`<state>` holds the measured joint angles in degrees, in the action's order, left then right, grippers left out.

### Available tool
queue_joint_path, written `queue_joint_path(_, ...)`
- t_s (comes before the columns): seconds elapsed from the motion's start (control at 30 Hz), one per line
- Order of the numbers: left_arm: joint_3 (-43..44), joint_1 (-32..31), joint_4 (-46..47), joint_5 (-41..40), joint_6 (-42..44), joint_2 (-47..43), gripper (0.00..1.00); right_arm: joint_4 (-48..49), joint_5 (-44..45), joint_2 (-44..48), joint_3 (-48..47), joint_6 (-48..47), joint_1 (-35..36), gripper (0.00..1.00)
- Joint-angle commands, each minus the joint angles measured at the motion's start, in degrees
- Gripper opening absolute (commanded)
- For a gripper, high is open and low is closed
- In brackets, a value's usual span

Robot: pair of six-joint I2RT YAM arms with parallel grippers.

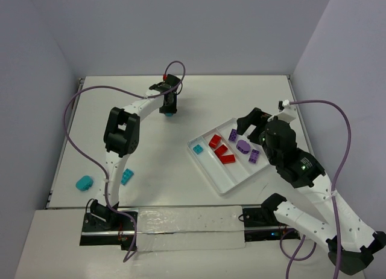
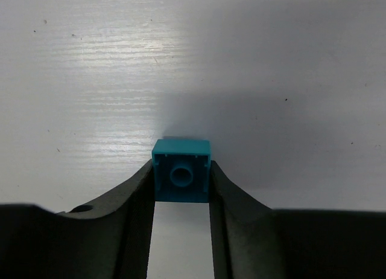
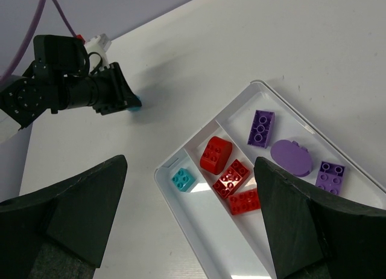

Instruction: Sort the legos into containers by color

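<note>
My left gripper [image 1: 169, 110] is at the far middle of the table, shut on a small teal brick [image 2: 181, 171] whose hollow underside faces the camera, low over the table. It also shows in the right wrist view [image 3: 123, 99]. The white tray [image 1: 224, 186] lies right of centre. Its left compartment holds one teal brick [image 1: 198, 149], the middle one three red bricks [image 1: 221, 150], the right one three purple bricks [image 1: 243, 147]. My right gripper [image 1: 249, 123] hangs open and empty above the tray's far end; its fingers [image 3: 78, 212] frame the tray [image 3: 166, 191].
Two loose teal bricks lie at the table's near left: a rounded one [image 1: 84, 183] and a studded one [image 1: 127, 177]. Purple cables arch over both arms. Walls close the table on three sides.
</note>
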<state>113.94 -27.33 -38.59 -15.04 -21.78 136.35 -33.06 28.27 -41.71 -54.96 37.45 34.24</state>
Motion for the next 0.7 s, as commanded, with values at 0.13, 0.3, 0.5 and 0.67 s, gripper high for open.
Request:
queue_joint_path(0.13, 2.0, -0.1, -0.1, -2.2, -0.9, -2.1, 0.0, 0.7, 1.2, 1.5, -1.3, 0.5, -0.1, 0.93)
queue_joint_path(0.3, -3.6, -0.5, -0.7, -1.7, -3.4, -11.7, 0.0, 1.5, 1.0, 1.8, -0.2, 1.0, -0.1, 0.93)
queue_joint_path(0.5, -14.2, -4.3, -0.8, -1.4, -5.4, -25.3, 0.0, 2.1, 0.6, 0.9, 0.0, 0.9, -0.1, 0.93)
queue_joint_path(0.67, -23.1, -11.4, -0.2, -2.0, -8.3, -32.7, 0.0, 2.6, 0.5, 1.3, 0.6, 0.8, -0.1, 0.93)
